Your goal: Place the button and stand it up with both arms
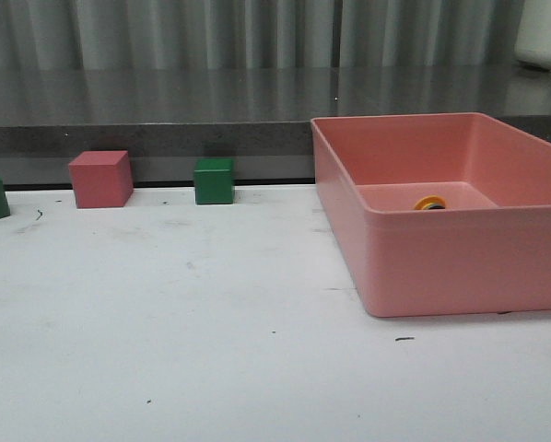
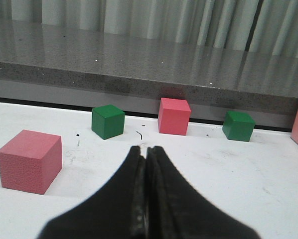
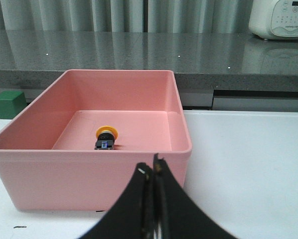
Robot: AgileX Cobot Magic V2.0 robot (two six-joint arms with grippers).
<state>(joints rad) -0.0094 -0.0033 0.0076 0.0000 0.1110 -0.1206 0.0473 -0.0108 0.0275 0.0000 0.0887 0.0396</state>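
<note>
The left gripper is showing two black fingers, wide at the back and thin at the tips. The right gripper is looking the same, black and pointy.

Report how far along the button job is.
Nothing looks done yet: the button lies on its side in the pink bin. Nothing is in hand; the left hand and right hand are shut and empty. Picking, placing and standing remain.
</note>
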